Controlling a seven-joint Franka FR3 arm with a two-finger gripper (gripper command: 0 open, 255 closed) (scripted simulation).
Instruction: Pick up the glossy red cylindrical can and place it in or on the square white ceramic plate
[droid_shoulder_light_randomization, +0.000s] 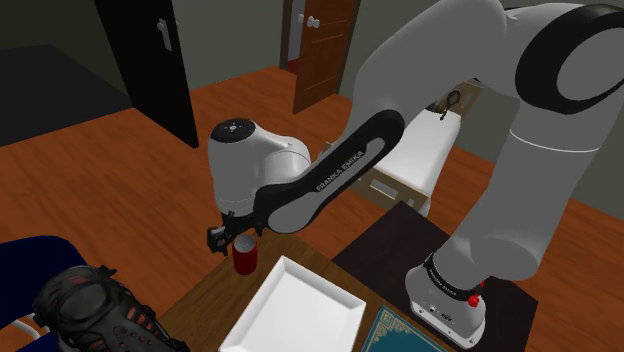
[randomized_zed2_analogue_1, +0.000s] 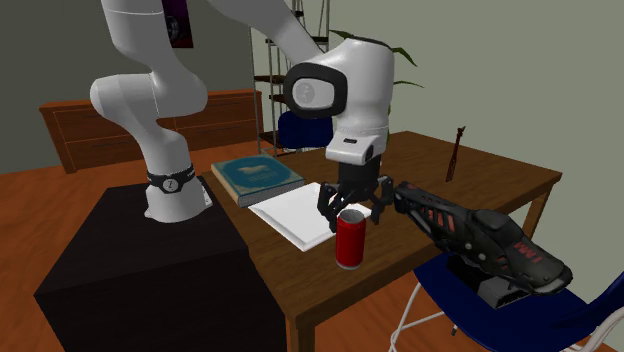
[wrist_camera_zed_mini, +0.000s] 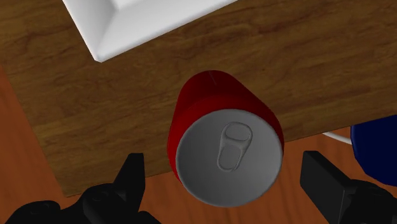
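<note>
The red can (wrist_camera_zed_mini: 226, 149) stands upright on the wooden table (wrist_camera_zed_mini: 305, 57), close to the table's edge and just beside a corner of the white square plate (wrist_camera_zed_mini: 137, 22), not touching it. The gripper (randomized_zed2_analogue_1: 351, 207) hangs right above the can's grey top, claw spread wide, with its 2 fingers (wrist_camera_zed_mini: 129, 186) flanking the lid and gripping nothing.

The risky bit looks like the drop. If the descent runs off-centre, 1 finger probably lands on the rim and tips the can, and with the edge that near it could roll off onto the floor. A shallow grip on something this glossy might also slip during the lift. The black-and-red shoe (randomized_zed2_analogue_1: 480, 235) sits near the gripper too, so a wide swing could clip it.
</note>
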